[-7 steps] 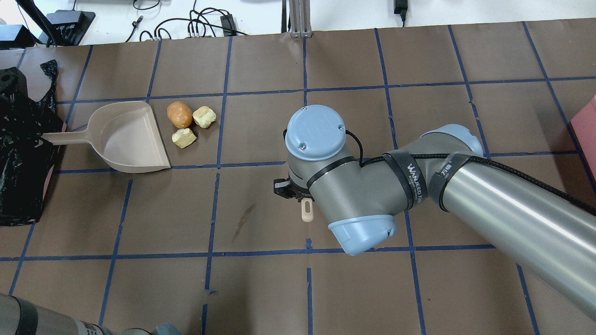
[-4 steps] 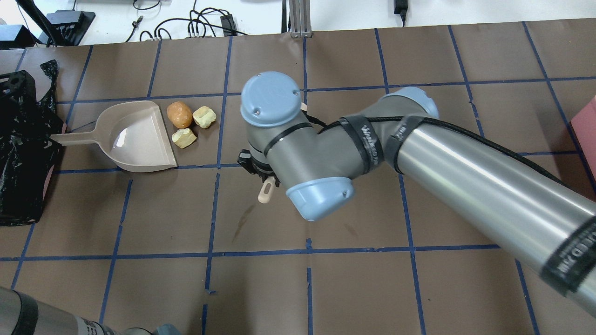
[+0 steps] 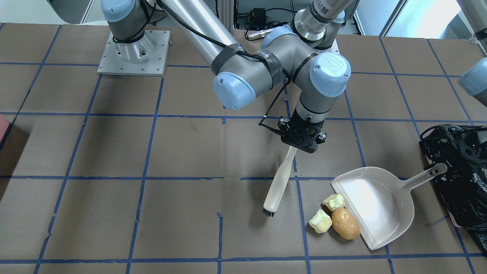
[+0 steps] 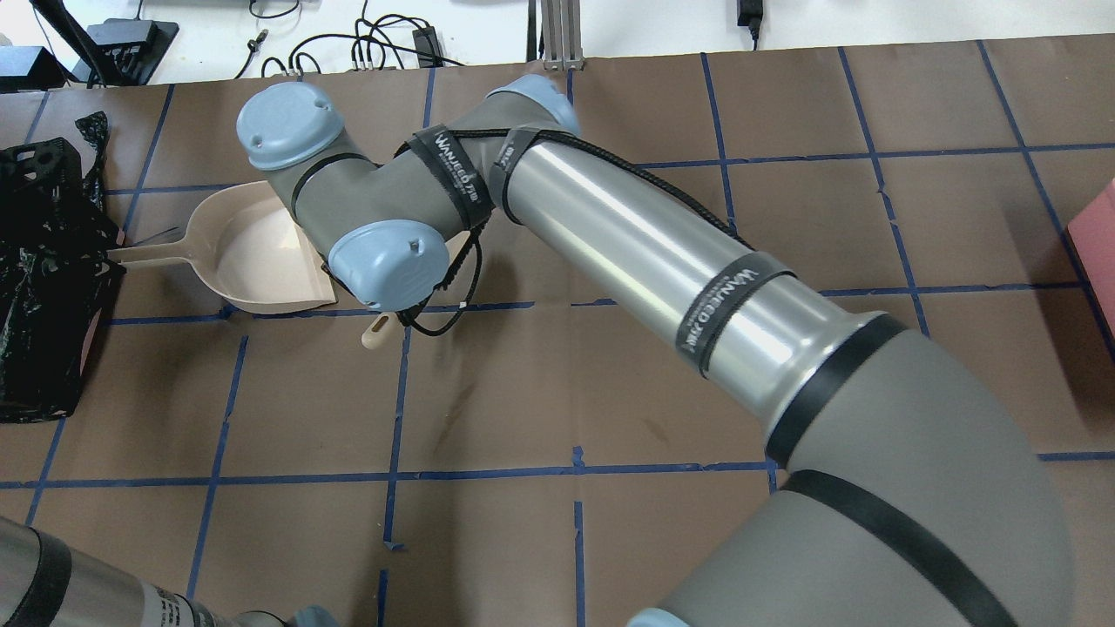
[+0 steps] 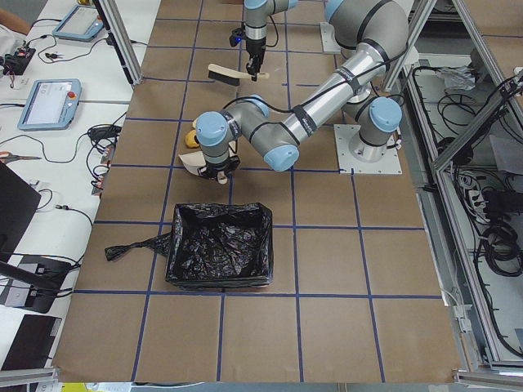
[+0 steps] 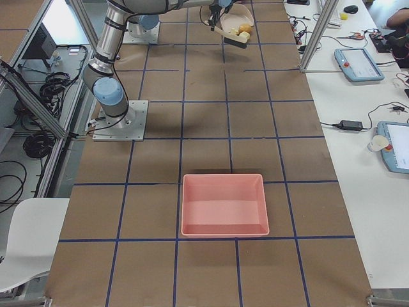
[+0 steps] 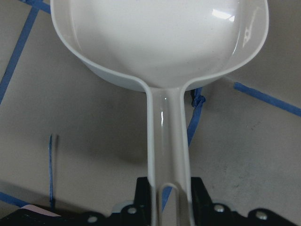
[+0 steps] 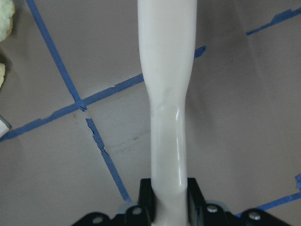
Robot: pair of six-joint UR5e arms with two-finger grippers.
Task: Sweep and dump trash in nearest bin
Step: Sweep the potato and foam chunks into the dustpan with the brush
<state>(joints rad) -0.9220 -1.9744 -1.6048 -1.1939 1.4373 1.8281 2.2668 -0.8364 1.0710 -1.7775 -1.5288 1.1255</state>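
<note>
My right end effector [image 8: 169, 200] is clamped on the brush [image 3: 279, 186] handle, bristles down near the trash [image 3: 345, 224], which lies on the bench [image 3: 114, 152] at the open lip of the dustpan [image 3: 374, 211]. My left end effector [image 7: 171, 197] grips the dustpan handle, beside the black-lined bin [image 3: 462, 179].

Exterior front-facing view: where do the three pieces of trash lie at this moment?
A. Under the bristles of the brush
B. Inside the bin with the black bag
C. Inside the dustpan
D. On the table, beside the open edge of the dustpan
D: the three trash pieces lie on the table just beside the open edge of the dustpan, whose inside is bare, and the brush in the right pincer is off to their side.
</note>
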